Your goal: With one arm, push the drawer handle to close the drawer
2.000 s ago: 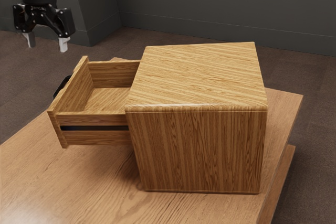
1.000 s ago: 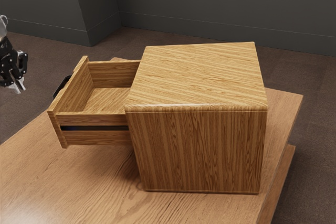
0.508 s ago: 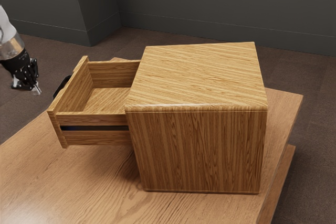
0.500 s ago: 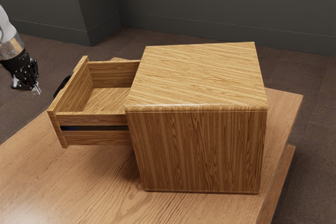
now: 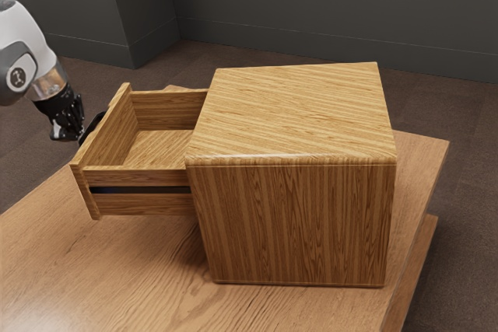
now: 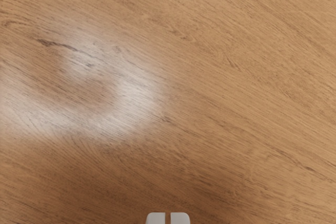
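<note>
The jaws are drawn together, with a thin slit between the pale fingertips [image 6: 180,219] in the wrist view, and nothing is held in that gap. They hang at the outer side of the drawer's front, low on the arm [image 5: 23,52], which slopes in from the exterior view's left. Just beside them, toward the exterior view's right, is the dark handle [image 5: 93,124], partly hidden by the drawer front; whether jaws and handle touch, I cannot tell. The handle's long axis seems to run along that front, across the line of travel, so the coming push should go square to it, toward the exterior view's right. There is one arm only, and it is on the correct side for that. Behind the handle comes the drawer [image 5: 117,126], standing well out of its cabinet [image 5: 292,223], so the closing itself remains to be done. A push far off the handle's middle could skew the drawer or let the jaws slide off; closed, they should make a firm, blunt pusher. Beneath spreads the wooden worktop [image 5: 117,270], its grain and a bright sheen below the hand in the wrist view. Farthest off are the brown floor [image 5: 459,114] and the dark grey wall [image 5: 327,5].
</note>
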Robot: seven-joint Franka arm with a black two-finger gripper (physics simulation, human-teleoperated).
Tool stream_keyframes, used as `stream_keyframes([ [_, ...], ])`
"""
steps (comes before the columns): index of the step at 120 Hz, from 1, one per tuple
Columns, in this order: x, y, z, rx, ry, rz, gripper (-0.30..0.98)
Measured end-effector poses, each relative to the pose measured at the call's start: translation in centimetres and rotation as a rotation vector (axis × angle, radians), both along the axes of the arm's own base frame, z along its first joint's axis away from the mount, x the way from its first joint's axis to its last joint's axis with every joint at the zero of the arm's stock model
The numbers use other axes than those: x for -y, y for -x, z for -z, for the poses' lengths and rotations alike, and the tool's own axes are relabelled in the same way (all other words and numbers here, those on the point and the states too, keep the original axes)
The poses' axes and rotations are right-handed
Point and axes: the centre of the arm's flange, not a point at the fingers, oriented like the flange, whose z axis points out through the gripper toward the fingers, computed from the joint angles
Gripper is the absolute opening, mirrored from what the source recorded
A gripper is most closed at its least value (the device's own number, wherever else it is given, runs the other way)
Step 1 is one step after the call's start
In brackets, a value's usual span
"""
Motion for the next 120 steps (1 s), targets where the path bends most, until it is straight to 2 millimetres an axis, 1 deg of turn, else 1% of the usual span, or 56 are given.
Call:
stream_keyframes([
  [9,0.0,0.0,0.1,0.004,-0.002,0.002,-0.1],
  [36,1.1,-0.6,0.3,0.009,-0.013,0.04,-0.1],
  [76,4.8,-2.4,1.1,0.006,-0.025,0.123,-0.1],
  [90,5.9,-2.9,0.9,0.016,-0.027,0.143,-0.1],
  [105,7.2,-4.3,0.9,0.019,-0.032,0.164,-0.1],
  [120,9.0,-4.8,1.1,0.021,-0.032,0.187,-0.1],
])
